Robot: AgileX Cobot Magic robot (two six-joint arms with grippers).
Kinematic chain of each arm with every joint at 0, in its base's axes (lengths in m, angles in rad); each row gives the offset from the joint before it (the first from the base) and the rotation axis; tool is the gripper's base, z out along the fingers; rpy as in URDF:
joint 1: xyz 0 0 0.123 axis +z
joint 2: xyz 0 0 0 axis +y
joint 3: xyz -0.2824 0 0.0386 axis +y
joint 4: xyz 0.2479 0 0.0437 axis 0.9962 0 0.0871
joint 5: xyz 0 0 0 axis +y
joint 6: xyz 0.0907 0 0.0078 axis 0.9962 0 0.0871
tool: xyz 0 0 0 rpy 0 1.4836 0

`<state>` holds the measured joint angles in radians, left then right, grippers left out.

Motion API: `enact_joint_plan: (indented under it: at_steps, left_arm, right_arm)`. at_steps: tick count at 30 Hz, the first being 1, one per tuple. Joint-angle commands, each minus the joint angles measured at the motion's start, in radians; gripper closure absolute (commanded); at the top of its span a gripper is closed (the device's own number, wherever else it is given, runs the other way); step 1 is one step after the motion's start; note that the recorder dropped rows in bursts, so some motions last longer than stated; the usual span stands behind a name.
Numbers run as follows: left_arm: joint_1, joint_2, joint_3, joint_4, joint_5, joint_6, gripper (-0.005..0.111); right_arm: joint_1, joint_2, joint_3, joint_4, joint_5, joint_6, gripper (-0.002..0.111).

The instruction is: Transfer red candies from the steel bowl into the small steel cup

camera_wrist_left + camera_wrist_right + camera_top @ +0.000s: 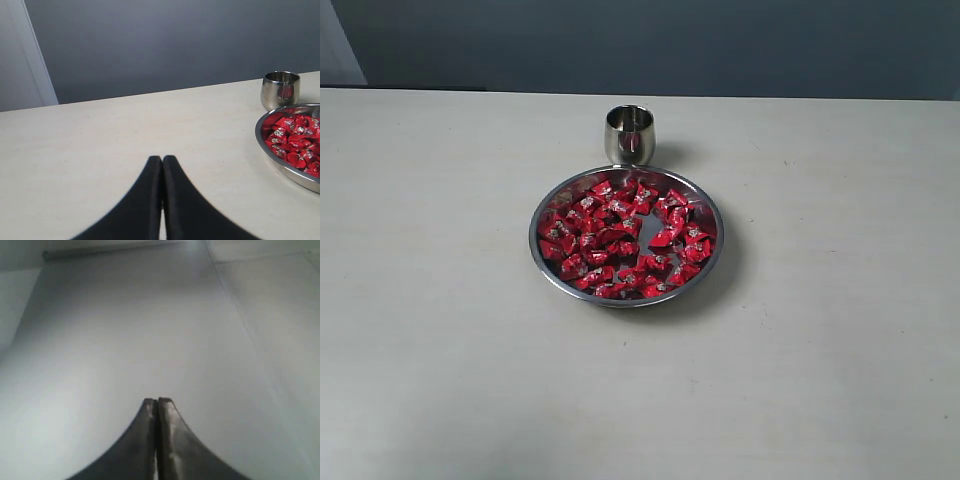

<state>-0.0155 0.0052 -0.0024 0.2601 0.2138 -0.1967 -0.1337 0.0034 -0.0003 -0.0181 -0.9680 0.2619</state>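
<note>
- Candies (pixel 620 240) are piled in the bowl (pixel 720 236), with the cup (pixel 630 133) just beside its far rim.
- They're probably light, with crinkly, slippery foil. I'd pinch a loose one across its middle.
- Left gripper (pixel 162 161) and right gripper (pixel 157 402) are both closed and empty.

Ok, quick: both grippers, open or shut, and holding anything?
Left gripper: shut, holding nothing.
Right gripper: shut, holding nothing.
</note>
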Motion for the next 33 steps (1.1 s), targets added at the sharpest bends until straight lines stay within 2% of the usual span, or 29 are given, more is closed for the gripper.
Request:
enact_joint_plan:
  at_steps: [1, 5, 8, 11, 13, 17, 20, 24, 26, 27, 29, 33]
  left_arm:
    - [-0.006, -0.005, 0.002, -0.004, -0.006, -0.004, 0.106]
    - [-0.006, -0.005, 0.002, -0.004, -0.006, -0.004, 0.106]
    - [-0.006, -0.005, 0.002, -0.004, -0.006, -0.004, 0.106]
    - [-0.006, -0.005, 0.002, -0.004, -0.006, -0.004, 0.106]
    - [-0.006, -0.005, 0.002, -0.004, -0.006, -0.004, 0.106]
    - [-0.006, -0.005, 0.002, -0.004, -0.006, -0.004, 0.106]
    - [-0.006, -0.005, 0.002, -0.004, -0.006, -0.004, 0.106]
    - [-0.006, -0.005, 0.002, -0.004, -0.006, -0.004, 0.106]
    - [-0.006, -0.005, 0.002, -0.004, -0.006, -0.004, 0.106]
    - [-0.006, -0.005, 0.002, -0.004, -0.006, -0.004, 0.106]
    - [-0.006, -0.005, 0.002, -0.004, -0.006, -0.004, 0.106]
    - [-0.006, -0.005, 0.002, -0.004, -0.006, -0.004, 0.106]
  right_arm:
    - [-0.005, -0.003, 0.0, -0.012, 0.008, 0.289, 0.109]
    - [-0.005, -0.003, 0.0, -0.079, 0.15, 0.521, 0.109]
    - [-0.005, -0.003, 0.0, -0.163, 0.312, 0.556, 0.109]
    - [-0.005, -0.003, 0.0, -0.135, 0.47, 0.595, 0.109]
    - [-0.005, -0.003, 0.0, -0.125, 0.529, 0.59, 0.109]
    - [-0.005, 0.028, -0.055, -0.242, 0.626, 0.578, 0.109]
    - [-0.005, 0.137, -0.23, -0.388, 0.719, 0.588, 0.109]
    - [-0.005, 0.42, -0.519, -0.612, 0.766, 0.587, 0.109]
    - [-0.005, 0.601, -0.698, -0.694, 0.828, 0.606, 0.109]
    - [-0.005, 0.76, -0.87, -0.727, 0.897, 0.608, 0.109]
    - [0.02, 1.005, -1.079, -0.74, 1.03, 0.595, 0.109]
    - [0.1, 1.273, -1.299, -0.738, 1.248, 0.462, 0.109]
